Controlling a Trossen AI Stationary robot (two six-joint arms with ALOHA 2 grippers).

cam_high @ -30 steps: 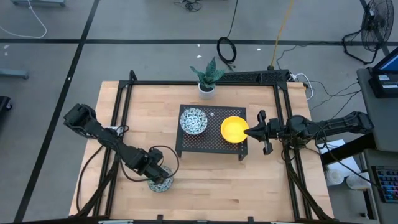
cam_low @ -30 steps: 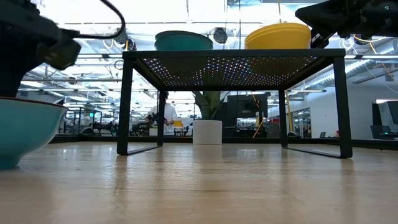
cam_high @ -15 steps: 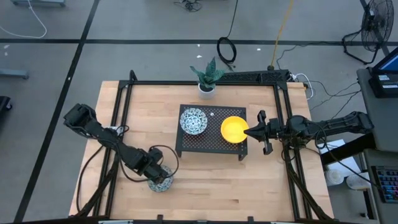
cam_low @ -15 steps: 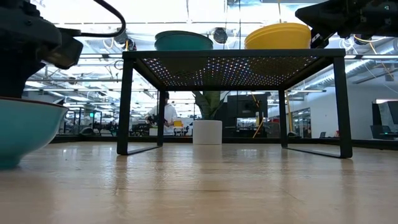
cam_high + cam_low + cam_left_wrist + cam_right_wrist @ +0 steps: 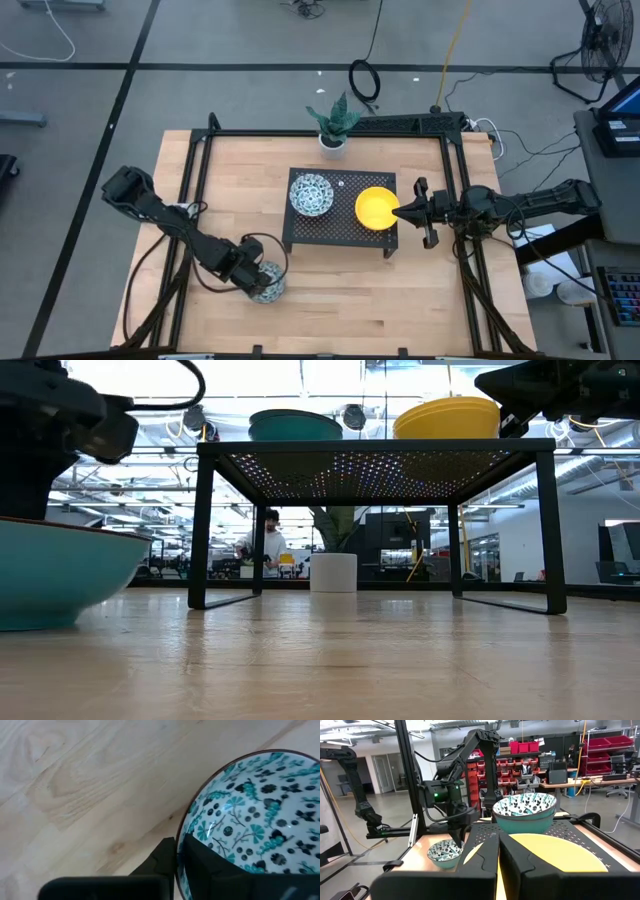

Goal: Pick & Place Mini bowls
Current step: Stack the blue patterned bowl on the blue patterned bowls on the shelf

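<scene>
Patterned bowl (image 5: 266,283) shifted right, left gripper (image 5: 252,279) pinching rim.

No text, label, brand, number or sign is showing legibly in any view: nothing readable is appearing on the bowls, the rack, the arms or the table, and the red bins and gear in the room behind are carrying no lettering that can be made out.

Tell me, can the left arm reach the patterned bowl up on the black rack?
Probably not right now: the left gripper is shut on another patterned bowl down on the table, so it isn't free for the rack's patterned bowl.
</scene>
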